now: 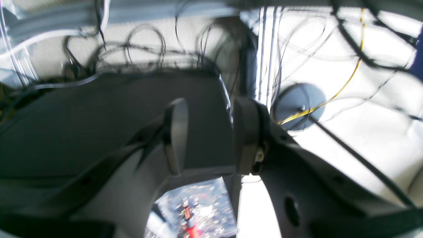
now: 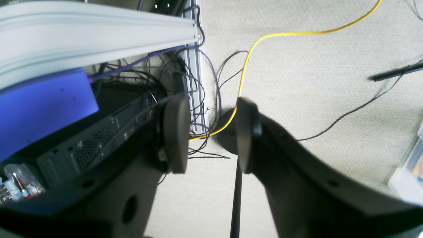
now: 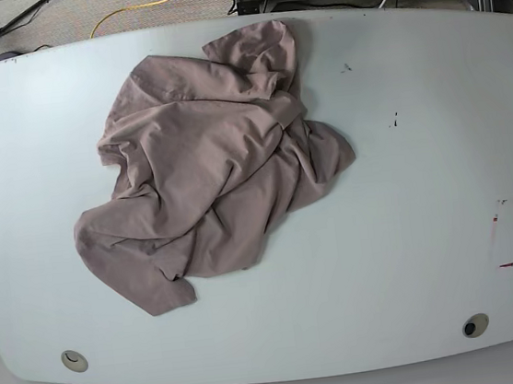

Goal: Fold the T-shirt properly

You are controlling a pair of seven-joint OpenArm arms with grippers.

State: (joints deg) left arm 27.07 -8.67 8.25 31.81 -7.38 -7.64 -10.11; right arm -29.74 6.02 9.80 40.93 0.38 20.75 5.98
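The nearest items to the base camera were two round fittings in the table [image 3: 388, 121]: one [image 3: 72, 360] toward the T-shirt side, one [image 3: 476, 325] toward the other. A red rectangular marking [image 3: 510, 232] lay farther in, well apart from the garment.

One T-shirt [image 3: 207, 161] lay crumpled on the table, in the half that the base view shows on its left, reaching up to the far edge. It was bunched, with overlapping folds and a sleeve or hem lobe pointing toward the near edge.

Neither arm appeared in the base view. The left gripper [image 1: 210, 135] had its jaws parted with a clear gap and nothing held; it faced cables and the floor. The right gripper [image 2: 210, 135] showed the same parted, unloaded jaws, above carpet, a yellow cable [image 2: 251, 56] and one blue box [image 2: 39, 105].

Judged step: first approach, before any contact. Recommended procedure: spread the garment flat before folding. Pinch a single layer at opposite corners, such as the shoulders, and draw them apart evenly. Grasping several layers would probably keep the tangle.

Count: one garment, two grippers, two fittings, one marking.
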